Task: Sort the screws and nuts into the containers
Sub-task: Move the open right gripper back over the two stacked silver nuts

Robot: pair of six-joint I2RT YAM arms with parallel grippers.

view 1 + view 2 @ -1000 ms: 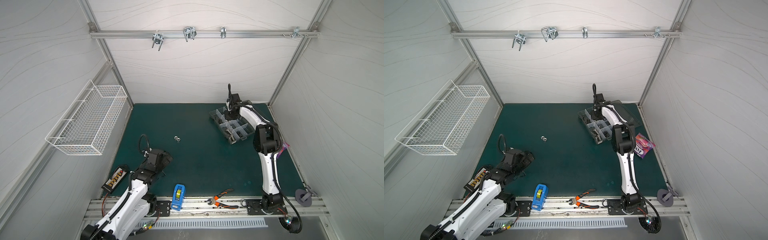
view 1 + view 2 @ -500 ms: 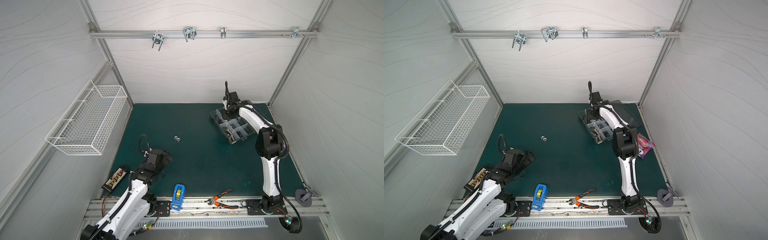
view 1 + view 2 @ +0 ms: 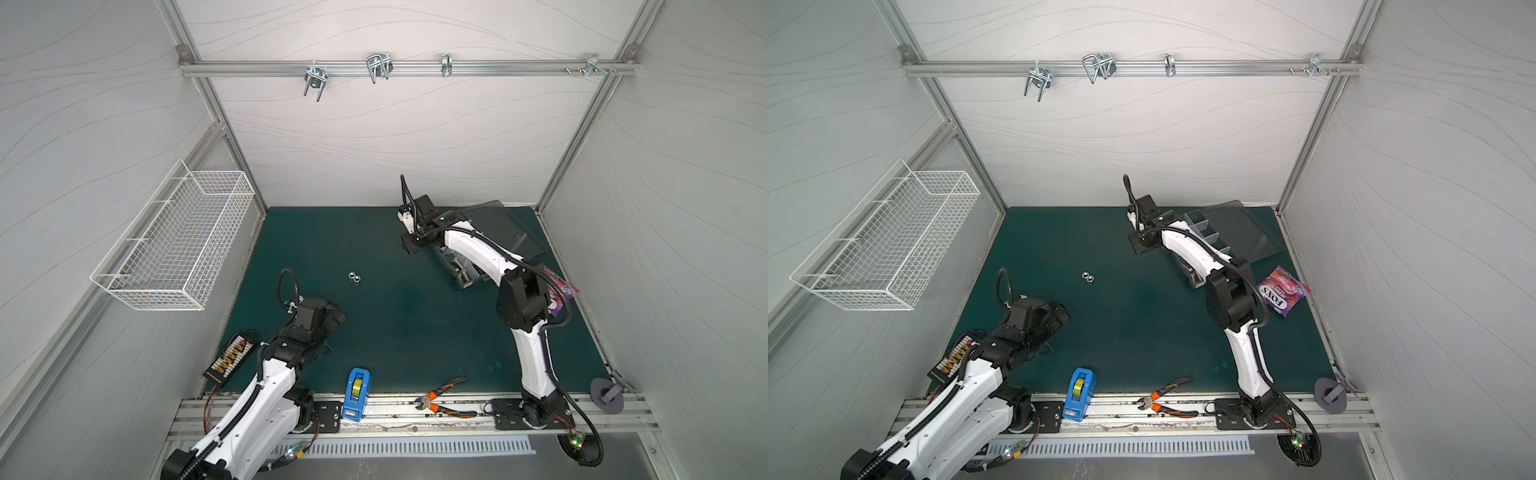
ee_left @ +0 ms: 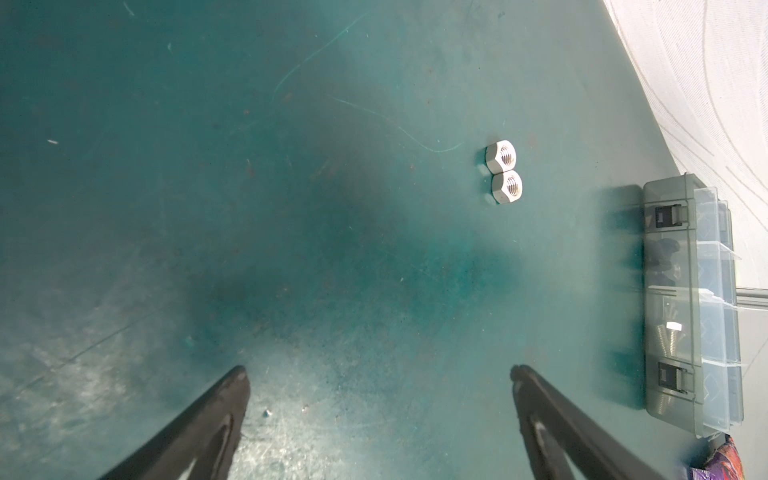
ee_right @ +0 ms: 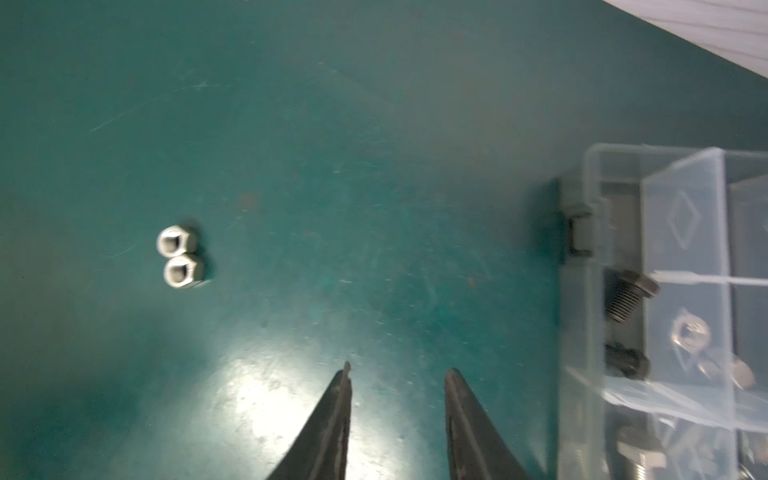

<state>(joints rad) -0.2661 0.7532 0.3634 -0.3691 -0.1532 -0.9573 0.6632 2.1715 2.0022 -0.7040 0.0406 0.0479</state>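
The left pincer (image 4: pixel 378 370) stands with its jaws wide apart and nothing between them, low above the green worktop (image 3: pixel 395 332). Ahead of it, well apart, lie two silver nuts (image 4: pixel 503 172), flat on the worktop and touching each other; both top views show them between the two pincers (image 3: pixel 354 277).

The right pincer (image 5: pixel 398 370) has its jaws apart as well, with a narrower gap, and it also holds nothing. It hangs over bare worktop, just beside the outer wall of the clear organizer box (image 5: pixel 590 291). I cannot tell if its tips touch the worktop. The lid (image 3: pixel 1237 232) of the box is swung open, on the side away from this pincer.

In the compartment nearest to the right pincer lie two short black screws (image 5: pixel 627 299). Behind a translucent divider, in the next compartment, I see some silver pieces (image 5: pixel 690 332), too blurred to name surely.
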